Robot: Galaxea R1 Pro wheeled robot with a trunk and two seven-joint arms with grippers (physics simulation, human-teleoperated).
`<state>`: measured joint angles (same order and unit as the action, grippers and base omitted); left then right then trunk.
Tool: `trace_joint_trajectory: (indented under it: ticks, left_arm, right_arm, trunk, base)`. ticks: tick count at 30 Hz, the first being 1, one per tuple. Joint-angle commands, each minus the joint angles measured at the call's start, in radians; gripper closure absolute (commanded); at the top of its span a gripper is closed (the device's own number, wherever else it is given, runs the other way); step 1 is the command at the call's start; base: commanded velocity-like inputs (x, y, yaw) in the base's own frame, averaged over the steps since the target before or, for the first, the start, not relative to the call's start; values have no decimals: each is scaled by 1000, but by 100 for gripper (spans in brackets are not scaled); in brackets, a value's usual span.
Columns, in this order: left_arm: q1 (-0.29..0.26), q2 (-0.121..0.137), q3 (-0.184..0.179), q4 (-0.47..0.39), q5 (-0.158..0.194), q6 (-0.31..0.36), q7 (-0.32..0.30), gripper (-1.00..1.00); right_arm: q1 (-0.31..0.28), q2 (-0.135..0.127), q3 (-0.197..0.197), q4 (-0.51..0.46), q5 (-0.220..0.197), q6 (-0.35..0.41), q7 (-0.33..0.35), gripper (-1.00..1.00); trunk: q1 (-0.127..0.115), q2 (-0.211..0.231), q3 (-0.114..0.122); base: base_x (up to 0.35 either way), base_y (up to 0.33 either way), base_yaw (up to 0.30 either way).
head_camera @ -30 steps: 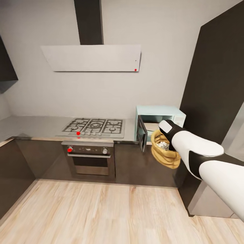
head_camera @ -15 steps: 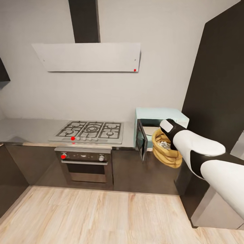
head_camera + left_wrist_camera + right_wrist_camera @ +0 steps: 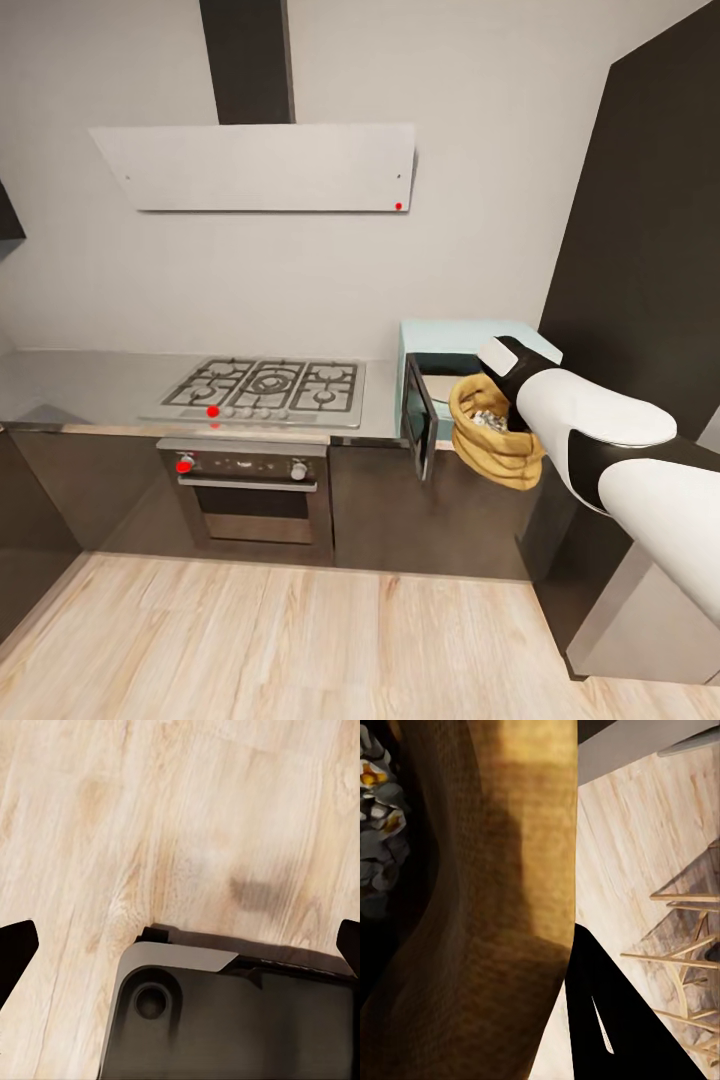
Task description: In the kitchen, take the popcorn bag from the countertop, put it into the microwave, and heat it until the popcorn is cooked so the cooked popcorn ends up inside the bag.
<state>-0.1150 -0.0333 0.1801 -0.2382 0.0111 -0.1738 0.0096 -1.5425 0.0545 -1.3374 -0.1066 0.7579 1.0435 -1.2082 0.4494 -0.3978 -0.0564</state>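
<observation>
The pale-blue microwave (image 3: 470, 338) stands on the grey countertop (image 3: 90, 385) at its right end, its dark glass door (image 3: 418, 405) swung open to the left. Just in front of the opening hangs the tan burlap popcorn bag (image 3: 497, 447), off the countertop. Pale popcorn (image 3: 487, 420) lies inside it. My right gripper (image 3: 512, 410) is shut on the bag's rim; in the right wrist view the bag wall (image 3: 487, 907) runs beside a black finger (image 3: 604, 1024), with popcorn (image 3: 379, 847) inside. My left gripper (image 3: 180, 945) is open over the wood floor.
A steel gas hob (image 3: 265, 388) and the oven (image 3: 250, 485) below it sit left of the microwave, under a white hood (image 3: 255, 167). A tall dark cabinet (image 3: 640, 250) rises right of the microwave. A wooden chair (image 3: 690, 945) and my base (image 3: 232, 1020) stand on the floor.
The whole picture has shifted, so the camera has moved. My right arm still holds the bag in front of the open microwave, and it has risen slightly.
</observation>
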Motion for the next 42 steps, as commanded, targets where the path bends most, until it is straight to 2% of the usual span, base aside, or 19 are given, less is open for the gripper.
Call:
trace_joint_trajectory:
  ticks: [1,10,15,23,26,28,30,36,42]
  left_arm:
    - [0,0,3,0,1,-3,1,-100]
    - [0,0,3,0,1,0,5,-100]
    - [0,0,3,0,1,41,5,-100]
    - [0,0,3,0,1,57,7,-100]
    - [0,0,4,0,1,116,7,-100]
    - [0,0,4,0,1,194,4,-100]
    - [0,0,4,0,0,227,3,-100]
    - [1,0,2,0,0,238,2,-100]
    - [2,0,2,0,0,239,3,-100]
  right_arm:
    - [-1,1,-5,-2,0,4,-4,100]
    - [-2,1,-5,-2,1,4,-4,100]
    - [-2,0,-5,-2,1,4,-4,100]
    - [-3,-1,-5,-4,1,4,-4,100]
    - [-5,-1,-5,-4,1,4,-4,100]
    - [-6,-1,-5,-4,1,4,-3,100]
    - [-5,-1,-5,-4,1,4,-3,100]
    - [-12,-2,-5,-4,1,4,-2,100]
    - [-16,-18,-5,-2,1,4,-2,100]
  trunk:
    - [1,-2,-2]
    - [1,-2,-2]
    - [1,-2,-2]
    - [1,-2,-2]
    - [1,-2,-2]
    - [1,-2,-2]
    - [1,-2,-2]
    - [1,-2,-2]
    - [1,-2,-2]
  base:
    - [5,0,0]
    - [44,0,0]
    - [140,0,0]
    - [76,0,0]
    - [316,0,0]
    - [277,0,0]
    - [85,0,0]
    - [12,0,0]
    - [94,0,0]
